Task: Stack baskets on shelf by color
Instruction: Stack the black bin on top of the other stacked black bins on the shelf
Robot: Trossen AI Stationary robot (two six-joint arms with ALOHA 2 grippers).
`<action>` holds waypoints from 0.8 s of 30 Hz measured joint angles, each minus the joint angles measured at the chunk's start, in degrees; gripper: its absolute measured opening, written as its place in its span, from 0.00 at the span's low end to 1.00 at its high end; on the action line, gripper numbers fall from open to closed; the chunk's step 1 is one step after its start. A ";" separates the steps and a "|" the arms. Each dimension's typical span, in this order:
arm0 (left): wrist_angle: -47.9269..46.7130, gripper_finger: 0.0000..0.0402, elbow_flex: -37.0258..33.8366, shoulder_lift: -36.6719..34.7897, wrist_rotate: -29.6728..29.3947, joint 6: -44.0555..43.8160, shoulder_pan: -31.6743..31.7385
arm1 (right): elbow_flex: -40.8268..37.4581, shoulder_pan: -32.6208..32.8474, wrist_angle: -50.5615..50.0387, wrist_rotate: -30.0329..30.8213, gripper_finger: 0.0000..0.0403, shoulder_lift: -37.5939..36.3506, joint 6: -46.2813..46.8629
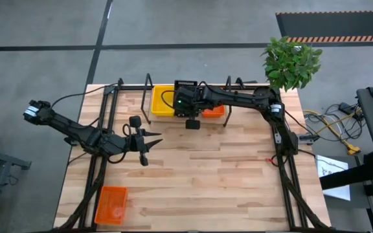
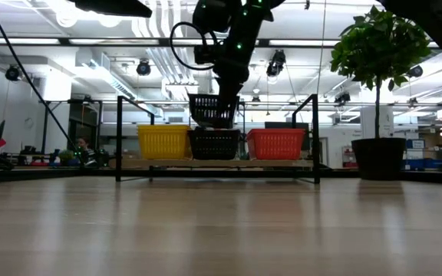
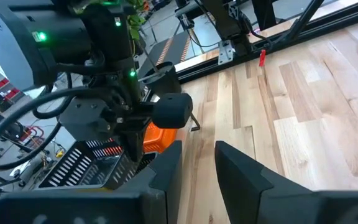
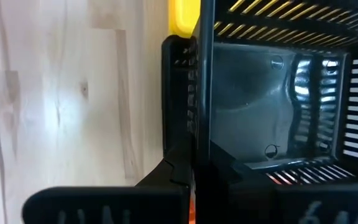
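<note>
Right arm holds a black basket over the shelf's middle slot; left arm waits mid-table.

High view: the right gripper (image 1: pixel 185 103) and its arm hide most of the black basket (image 1: pixel 185 86); a yellow basket (image 1: pixel 161 100) shows beside it and only a corner of an orange basket (image 1: pixel 214 112). A second orange basket (image 1: pixel 111 204) lies alone near the table's front left corner. The left gripper (image 1: pixel 153 144) hovers over bare wood, fingers slightly apart, empty.
Low view: the wire shelf (image 2: pixel 217 161) carries three perforated baskets in a row, yellow, black, orange; the held black basket (image 2: pixel 212 111) hangs just above the middle one.
Left wrist view: the arm blocks most of the baskets.
Right wrist view: the fingers (image 4: pixel 185 155) are clamped on the black basket's slotted wall; its glossy floor shows on the right of the frame.
</note>
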 joint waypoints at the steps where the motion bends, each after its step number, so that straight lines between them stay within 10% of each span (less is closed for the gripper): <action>1: 0.00 0.20 -0.01 0.00 0.00 0.00 0.02 | -0.34 -0.08 0.39 -0.01 0.02 0.00 -0.01; 24: 0.02 0.20 0.01 0.00 0.00 0.02 0.02 | -7.16 -0.60 6.31 -0.18 0.03 0.07 -2.10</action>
